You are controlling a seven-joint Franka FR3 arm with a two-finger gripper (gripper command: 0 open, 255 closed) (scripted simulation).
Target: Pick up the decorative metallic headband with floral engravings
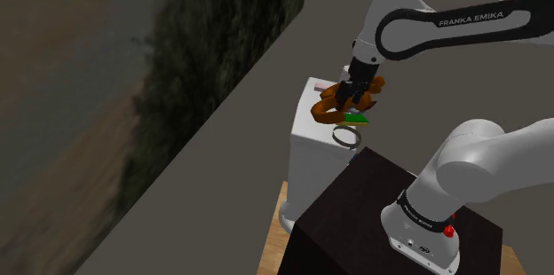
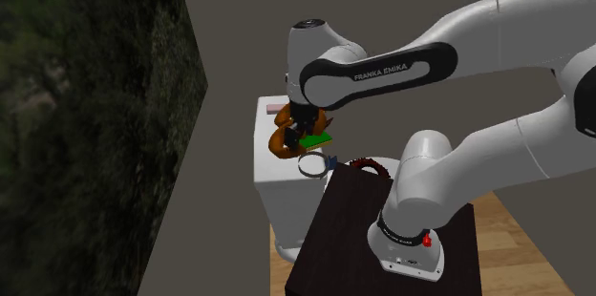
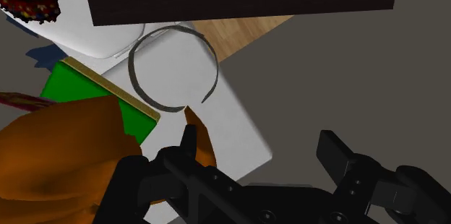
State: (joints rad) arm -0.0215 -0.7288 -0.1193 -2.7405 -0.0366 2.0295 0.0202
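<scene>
Black two-finger tool [image 3: 261, 150] spread wide, clasping nothing, over a white tabletop [image 3: 238, 125].
Thin grey open-ended hoop headband [image 3: 134, 78] lying flat on that tabletop, just right of centre in the shoulder view, beyond the fingertips and apart from them; flat green block [image 3: 79, 89] just beside the hoop; rounded orange-brown object [image 3: 58, 157] close against one finger.

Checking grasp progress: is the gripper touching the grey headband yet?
Apart. The shoulder view shows the gripper above the headband, with a green thing between them.
</scene>
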